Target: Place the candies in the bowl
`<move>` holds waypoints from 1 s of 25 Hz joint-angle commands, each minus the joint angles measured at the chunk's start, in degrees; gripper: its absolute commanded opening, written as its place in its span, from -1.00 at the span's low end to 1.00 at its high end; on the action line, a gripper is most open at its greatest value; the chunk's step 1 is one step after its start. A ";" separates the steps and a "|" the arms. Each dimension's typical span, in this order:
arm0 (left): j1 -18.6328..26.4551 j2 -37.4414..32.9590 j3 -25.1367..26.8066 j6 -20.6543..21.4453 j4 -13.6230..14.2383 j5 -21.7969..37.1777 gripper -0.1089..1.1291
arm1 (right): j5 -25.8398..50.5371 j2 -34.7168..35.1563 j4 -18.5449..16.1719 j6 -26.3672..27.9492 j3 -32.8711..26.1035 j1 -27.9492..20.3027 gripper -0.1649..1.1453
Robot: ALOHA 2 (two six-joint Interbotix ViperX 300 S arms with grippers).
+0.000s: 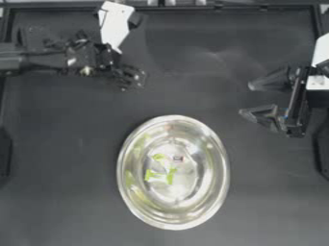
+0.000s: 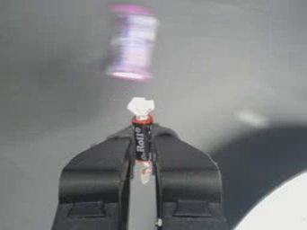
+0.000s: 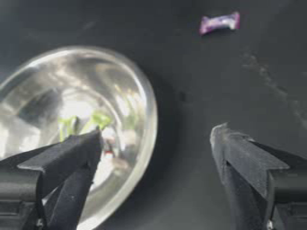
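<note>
The shiny silver bowl stands at the table's middle front. In it lie two yellow-green candies and a white-and-red one. My left gripper is at the back left, shut on a black-and-red candy that stands upright between its jaws. Just beyond it a purple-pink candy lies on the table. My right gripper waits open at the right with nothing in it. Its wrist view shows the bowl, the yellow-green candies and the purple-pink candy farther off.
Dark table runs on all sides of the bowl. A white part of the left arm hangs over the back left, and a white shape shows at the edge of the left wrist view.
</note>
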 commanded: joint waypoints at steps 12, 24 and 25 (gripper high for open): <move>-16.08 -7.65 -1.76 23.38 -8.70 -13.54 -0.16 | -3.87 -0.09 0.62 -0.53 -0.35 0.09 0.78; -19.42 -1.67 -3.08 49.75 -25.05 -9.67 -0.12 | -4.92 0.00 0.53 -0.35 -0.44 0.97 0.78; -19.25 -1.14 -3.52 50.71 -24.96 -9.05 -0.11 | -4.92 0.26 0.53 -0.35 -0.44 0.97 0.78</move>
